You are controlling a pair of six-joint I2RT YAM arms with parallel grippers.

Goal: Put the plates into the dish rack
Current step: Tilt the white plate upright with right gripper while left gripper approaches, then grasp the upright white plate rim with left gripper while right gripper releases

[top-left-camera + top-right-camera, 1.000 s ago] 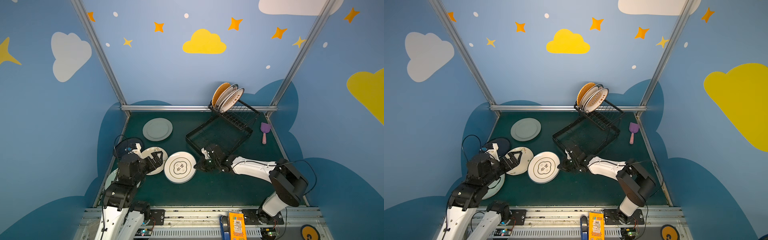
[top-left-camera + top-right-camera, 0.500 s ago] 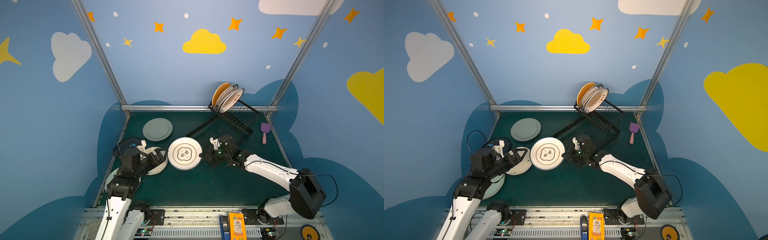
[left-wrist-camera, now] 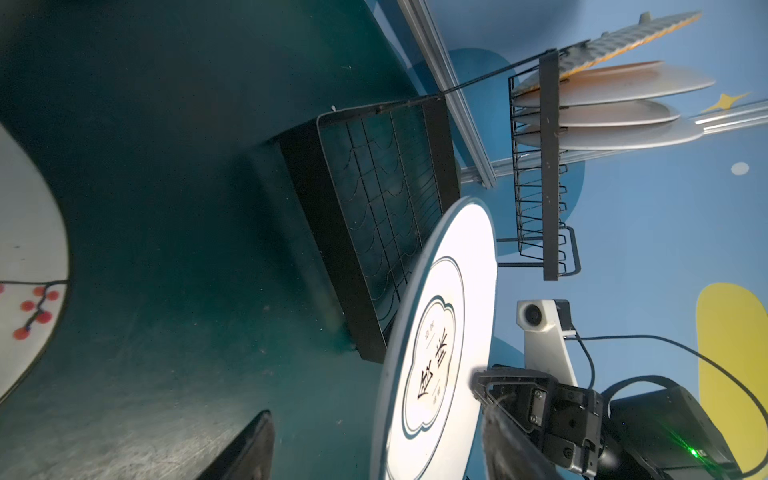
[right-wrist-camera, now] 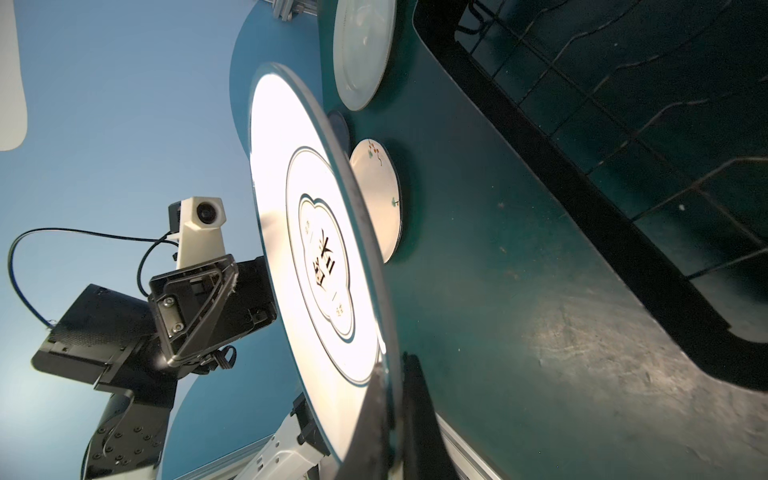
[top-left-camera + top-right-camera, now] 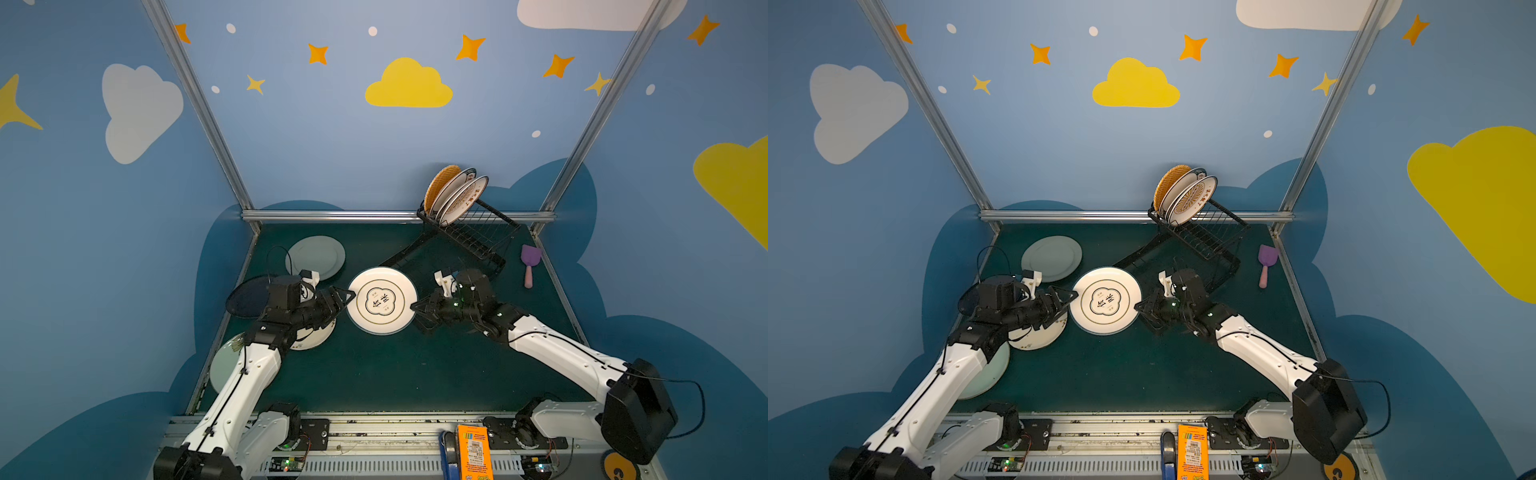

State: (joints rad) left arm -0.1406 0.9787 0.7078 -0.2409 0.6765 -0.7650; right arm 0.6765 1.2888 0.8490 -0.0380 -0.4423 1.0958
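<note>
The right pincer (image 5: 415, 308) is squeezing the rim of the plate (image 5: 381, 300), holding it over the worktop (image 5: 374, 374) by the rack (image 5: 478, 245). The left pincer (image 5: 348, 296) is gaping around the other rim, its arm lying low over a cream plate (image 5: 318, 338).

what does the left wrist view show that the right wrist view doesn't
Only the left wrist view: three plates standing in the dish rack's raised section, and the right end effector head-on, shut on the flower-outline plate's rim. Only the right wrist view: the left end effector head-on beside that plate's far rim, and a grey-green plate flat on the table. Both: the flower-outline plate held tilted, the berry plate, and the rack's flat tray.
</note>
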